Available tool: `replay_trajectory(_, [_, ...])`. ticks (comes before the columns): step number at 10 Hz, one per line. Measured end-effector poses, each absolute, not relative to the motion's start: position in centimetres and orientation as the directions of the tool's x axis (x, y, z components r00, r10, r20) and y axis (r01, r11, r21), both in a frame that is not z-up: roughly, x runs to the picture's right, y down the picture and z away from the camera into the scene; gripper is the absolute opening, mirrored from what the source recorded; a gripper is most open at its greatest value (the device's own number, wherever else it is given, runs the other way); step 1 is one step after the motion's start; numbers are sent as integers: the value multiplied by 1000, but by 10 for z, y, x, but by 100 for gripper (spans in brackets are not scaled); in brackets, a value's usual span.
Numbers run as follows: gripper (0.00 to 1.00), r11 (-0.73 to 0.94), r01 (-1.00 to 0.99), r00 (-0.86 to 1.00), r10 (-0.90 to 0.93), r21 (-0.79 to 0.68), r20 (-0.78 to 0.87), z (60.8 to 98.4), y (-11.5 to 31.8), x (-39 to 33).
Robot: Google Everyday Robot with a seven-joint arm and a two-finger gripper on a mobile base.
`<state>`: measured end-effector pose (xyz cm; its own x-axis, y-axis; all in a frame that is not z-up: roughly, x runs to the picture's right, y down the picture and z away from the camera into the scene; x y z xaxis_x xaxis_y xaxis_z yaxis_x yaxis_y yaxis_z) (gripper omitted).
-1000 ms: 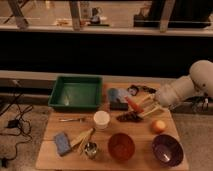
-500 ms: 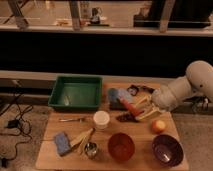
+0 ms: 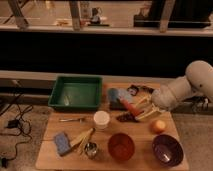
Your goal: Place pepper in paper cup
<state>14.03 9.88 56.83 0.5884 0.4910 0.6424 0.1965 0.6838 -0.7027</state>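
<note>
The pepper (image 3: pixel 130 106), slender and red-orange, sits in my gripper (image 3: pixel 136 108), which is shut on it above the right half of the table. The white arm reaches in from the right edge. The cream-white paper cup (image 3: pixel 101 120) stands upright on the wooden table, to the left of the gripper and a little lower in the view. The pepper hangs clear of the cup, over a dark item (image 3: pixel 124 118) on the table.
A green tray (image 3: pixel 76 92) stands at the back left, with a blue item (image 3: pixel 117 96) beside it. Along the front are a red-orange bowl (image 3: pixel 121 146), a purple bowl (image 3: pixel 167 149), an orange fruit (image 3: pixel 159 126), a metal cup (image 3: pixel 90 148) and a blue sponge (image 3: pixel 62 142).
My gripper has moved a little left toward the paper cup, with the pepper still in it. Nothing on the table has shifted.
</note>
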Motion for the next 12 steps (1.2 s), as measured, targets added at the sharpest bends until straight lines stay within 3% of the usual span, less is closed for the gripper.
replay_trajectory(5, [4, 683, 202, 573, 499, -702, 651, 568, 110, 127])
replay_trajectory(12, [4, 649, 282, 479, 543, -707, 690, 578, 159, 1])
